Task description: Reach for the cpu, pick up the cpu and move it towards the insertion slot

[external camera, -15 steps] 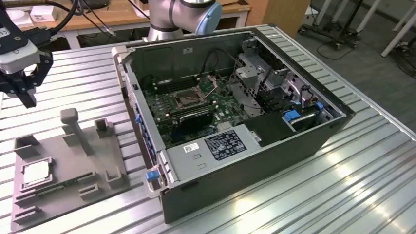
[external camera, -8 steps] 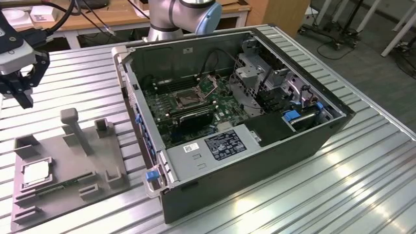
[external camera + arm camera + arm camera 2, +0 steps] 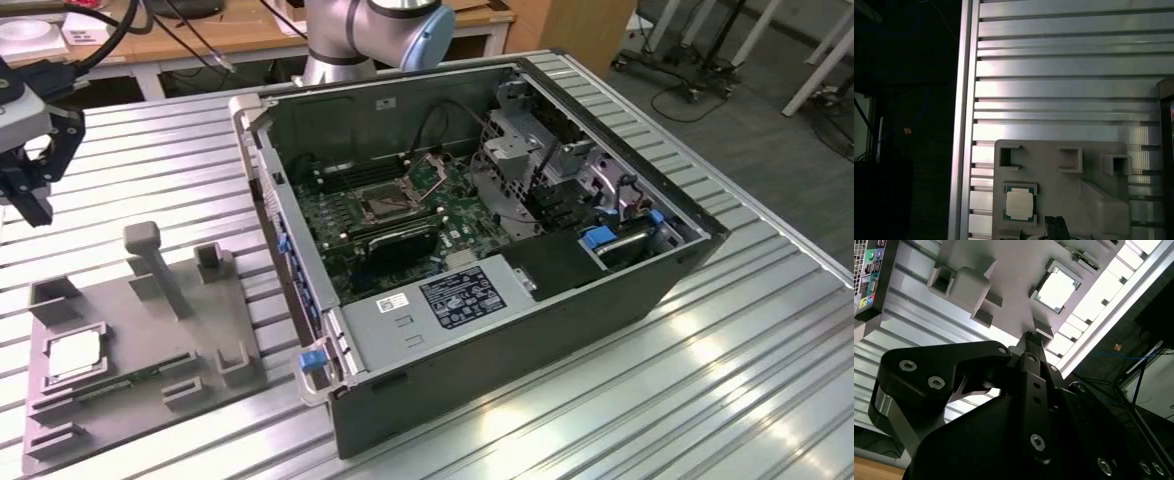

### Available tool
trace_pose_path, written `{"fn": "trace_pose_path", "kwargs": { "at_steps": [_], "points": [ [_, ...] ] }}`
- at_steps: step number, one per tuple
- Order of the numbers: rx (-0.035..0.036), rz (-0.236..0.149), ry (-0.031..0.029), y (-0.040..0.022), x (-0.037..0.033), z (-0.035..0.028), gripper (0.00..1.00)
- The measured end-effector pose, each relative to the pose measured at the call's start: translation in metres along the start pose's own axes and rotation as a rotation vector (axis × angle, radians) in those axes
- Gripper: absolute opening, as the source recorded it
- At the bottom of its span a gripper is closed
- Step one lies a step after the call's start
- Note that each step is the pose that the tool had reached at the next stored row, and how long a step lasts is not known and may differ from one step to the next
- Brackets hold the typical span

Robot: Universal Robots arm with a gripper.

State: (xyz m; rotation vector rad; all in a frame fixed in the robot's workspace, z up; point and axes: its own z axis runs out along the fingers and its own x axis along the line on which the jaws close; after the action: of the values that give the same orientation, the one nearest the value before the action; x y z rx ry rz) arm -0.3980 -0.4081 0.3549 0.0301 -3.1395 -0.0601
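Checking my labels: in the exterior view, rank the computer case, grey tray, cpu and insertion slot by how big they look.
1. computer case
2. grey tray
3. cpu and insertion slot: they look about alike, so I leave them unranked.

Matt plastic tray [image 3: 127, 332], shiny ribbed metal table [image 3: 667, 400], silvery cpu [image 3: 74, 357]

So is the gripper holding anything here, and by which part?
Nothing is held. The gripper hangs in the air, apart from the cpu, which lies in its recess of the grey tray.
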Motion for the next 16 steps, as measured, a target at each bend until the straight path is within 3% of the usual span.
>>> {"fn": "trace_pose_path", "kwargs": {
  "at_steps": [7, 16],
  "points": [
    [0.0001, 0.0, 0.0001, 0.0, 0.0013, 0.0003, 0.1],
    [0.0, 0.0, -0.0001, 0.0002, 0.0148, 0.0024, 0.1]
  ]
}}
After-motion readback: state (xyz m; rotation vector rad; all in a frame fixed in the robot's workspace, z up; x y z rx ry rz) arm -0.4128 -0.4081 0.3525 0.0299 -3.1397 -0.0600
